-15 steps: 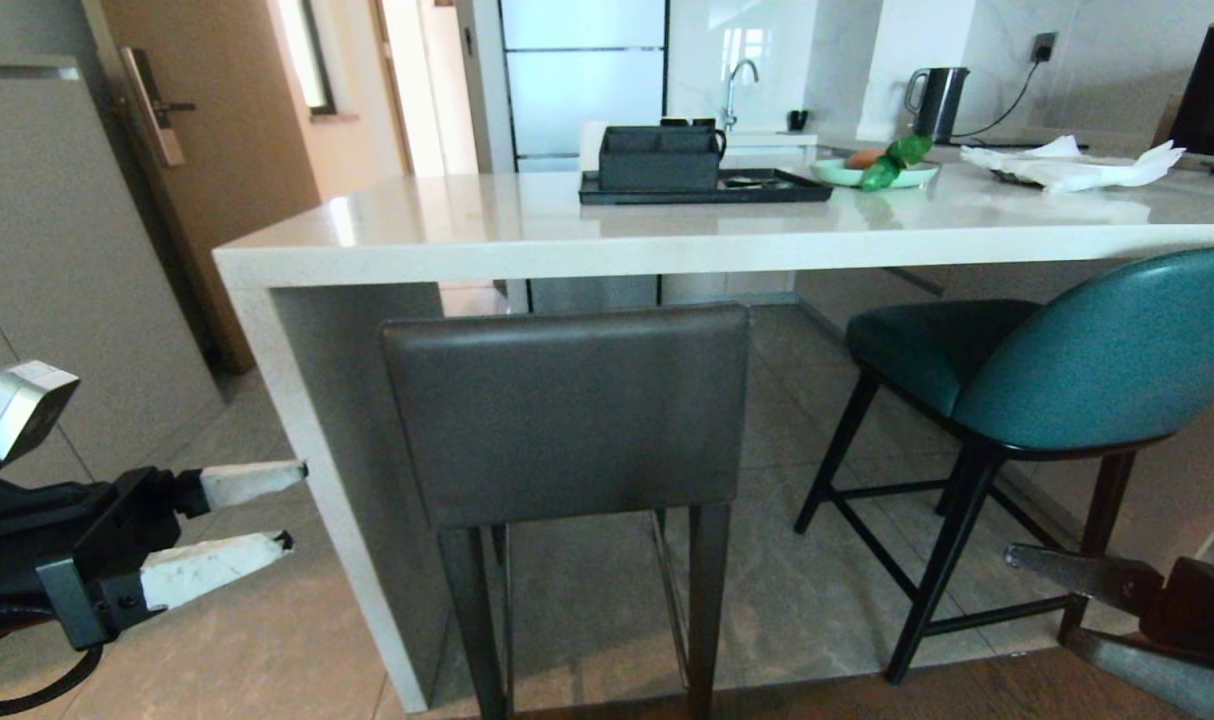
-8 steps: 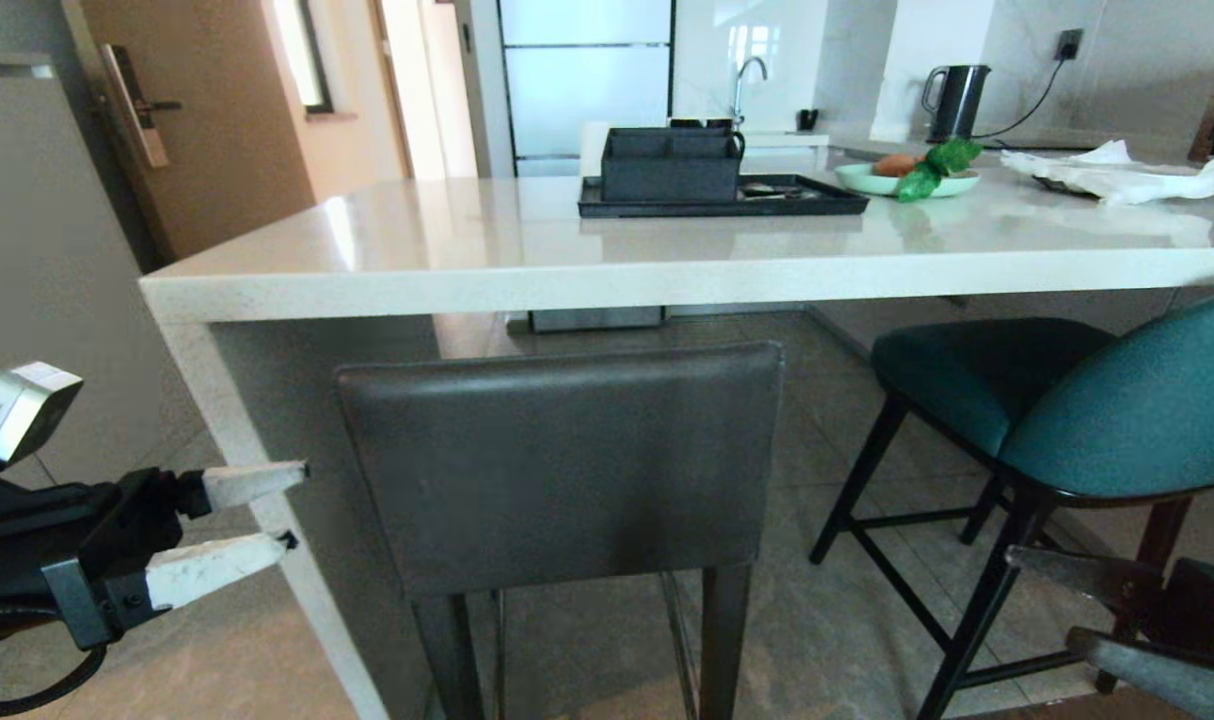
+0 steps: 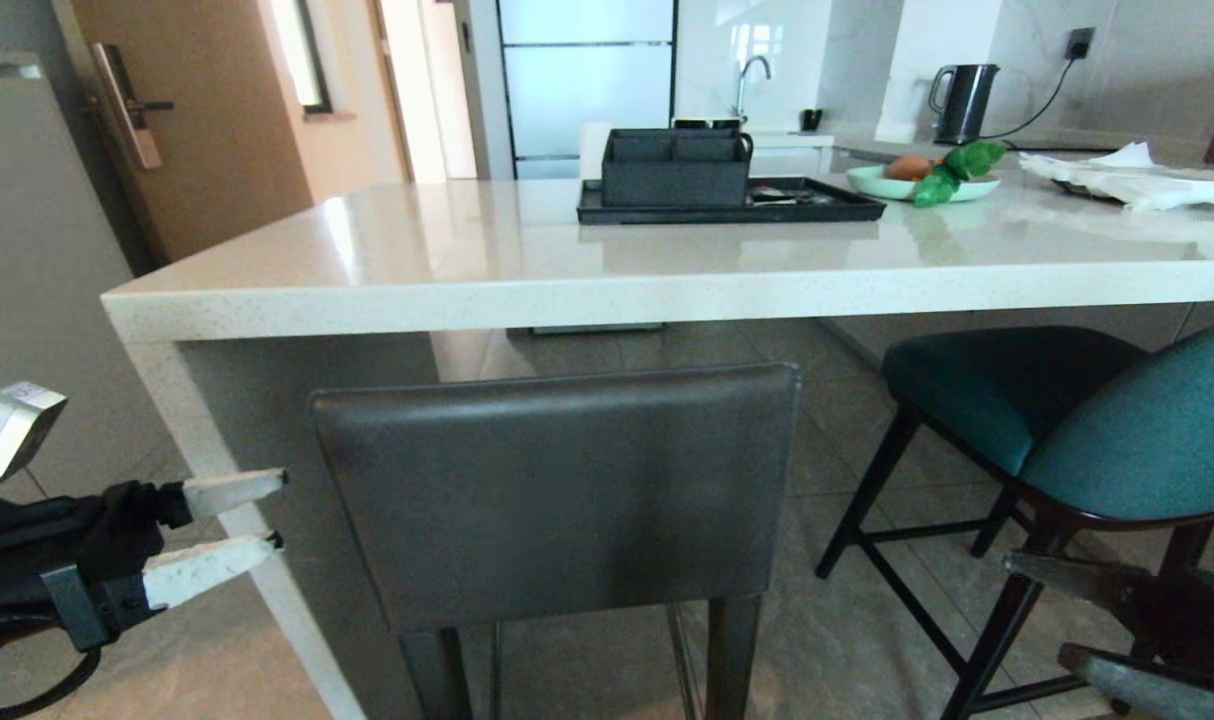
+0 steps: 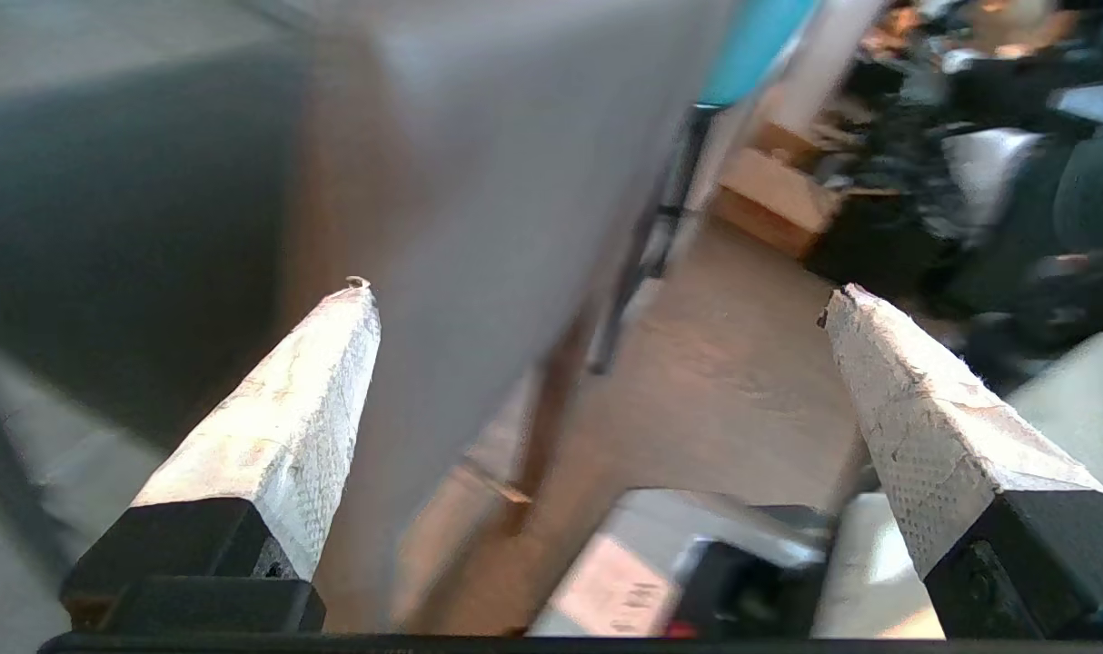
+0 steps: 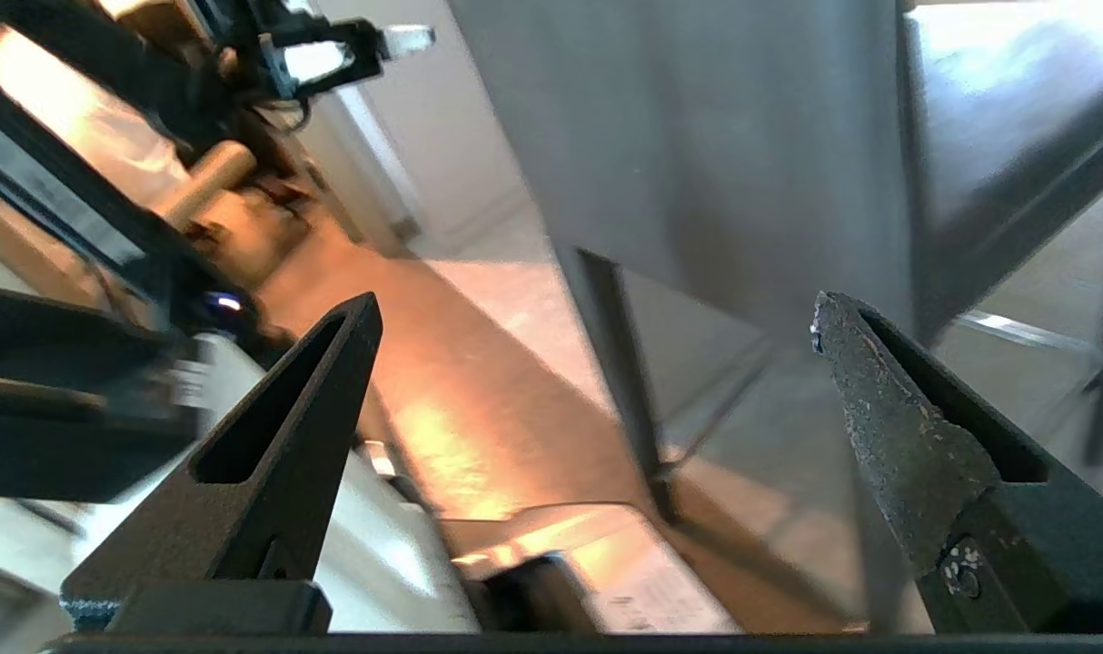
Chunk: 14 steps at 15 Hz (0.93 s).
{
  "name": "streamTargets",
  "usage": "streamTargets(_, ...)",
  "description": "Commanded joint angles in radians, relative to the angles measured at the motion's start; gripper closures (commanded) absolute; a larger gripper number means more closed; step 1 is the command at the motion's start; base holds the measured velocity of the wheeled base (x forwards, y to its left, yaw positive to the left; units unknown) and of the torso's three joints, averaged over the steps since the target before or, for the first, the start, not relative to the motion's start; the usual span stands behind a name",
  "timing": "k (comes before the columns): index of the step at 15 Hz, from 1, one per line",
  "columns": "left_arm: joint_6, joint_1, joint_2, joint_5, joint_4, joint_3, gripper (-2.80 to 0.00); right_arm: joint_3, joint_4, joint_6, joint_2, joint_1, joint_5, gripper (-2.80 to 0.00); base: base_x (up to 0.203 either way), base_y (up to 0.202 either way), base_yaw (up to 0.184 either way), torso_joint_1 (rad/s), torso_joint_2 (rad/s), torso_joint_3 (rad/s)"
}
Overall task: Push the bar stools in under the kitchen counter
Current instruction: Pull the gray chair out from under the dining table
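The dark grey bar stool (image 3: 557, 490) stands straight ahead, its boxy back just below the kitchen counter's (image 3: 567, 290) thick white edge, beside the white end panel. To its right, the teal bar stool (image 3: 1147, 440) stands turned at an angle, its seat under the worktop's edge. Low at the left, my left gripper (image 3: 279, 512) is open and empty, its white fingertips pointing at the grey stool's left side, a short gap away. My right gripper (image 3: 1035, 608), open and empty, sits low at the right by the teal stool's legs. The left wrist view shows the left gripper (image 4: 597, 291) open before the grey stool (image 4: 479, 182). The right gripper (image 5: 595, 304) also shows open.
On the worktop are a black tray with an organiser (image 3: 732, 200), a green plate of vegetables (image 3: 922, 180), crumpled white paper (image 3: 1137, 175) and a kettle (image 3: 962, 90) behind. A brown door (image 3: 197, 130) lies beyond the counter's left end. Grey floor tiles run under the counter.
The whole view has shifted: the camera has come closer to the counter, so both stools loom larger. Both grippers stay open, low at the picture's sides.
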State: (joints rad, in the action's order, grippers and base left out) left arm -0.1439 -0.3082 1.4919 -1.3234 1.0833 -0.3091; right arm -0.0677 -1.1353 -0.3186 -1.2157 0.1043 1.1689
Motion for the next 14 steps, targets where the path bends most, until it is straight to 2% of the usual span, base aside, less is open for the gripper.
streamTargets(1,0.042,-0.034,0.152,-0.001,0.084,-0.015,-2.80,-0.012,-0.007,0.090,-0.113,0.018,0.001,-2.80,0.000,0.000,0.000,0.000,0.00,0.000)
streamTargets(3,0.040,-0.039,0.251,0.013,0.240,-0.015,-2.80,-0.018,-0.011,0.170,-0.213,0.033,-0.002,-2.80,0.000,0.000,0.000,0.000,0.00,0.000)
streamTargets(5,0.037,-0.025,0.314,0.011,0.339,-0.019,-2.80,-0.058,-0.016,0.195,-0.277,0.033,-0.002,-2.80,0.000,0.000,0.000,0.000,0.00,0.000)
streamTargets(9,0.037,0.036,0.337,0.010,0.350,-0.037,-2.80,-0.140,-0.017,0.203,-0.346,0.018,0.007,-2.80,0.000,0.000,0.000,0.000,0.00,0.000)
streamTargets(14,0.035,0.081,0.373,0.012,0.349,-0.099,-2.80,-0.223,-0.017,0.205,-0.430,-0.127,0.000,-2.80,0.000,0.000,0.000,0.000,0.00,0.000)
